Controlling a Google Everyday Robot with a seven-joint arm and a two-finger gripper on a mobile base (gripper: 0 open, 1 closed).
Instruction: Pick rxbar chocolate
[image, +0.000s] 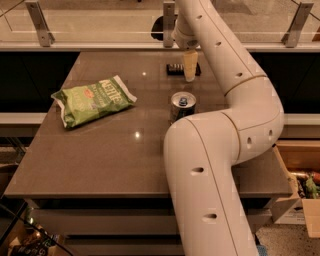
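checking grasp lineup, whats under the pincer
The rxbar chocolate lies there, near the far edge of the table. Its dark left end with pale markings shows. The pincer covers its middle, so whether they touch cannot be seen.

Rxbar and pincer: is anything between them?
Nothing shows between them. In the camera view the pincer overlaps the rxbar's middle; the can stands nearer the camera, clear of both.

The end effector (189, 70) is pictured directly over the rxbar chocolate (174, 69), at 1 o'clock on the tabletop (125, 155). A green chip bag (92, 100) is seen at 10 o'clock, a drink can (182, 104) upright toward 2 o'clock.
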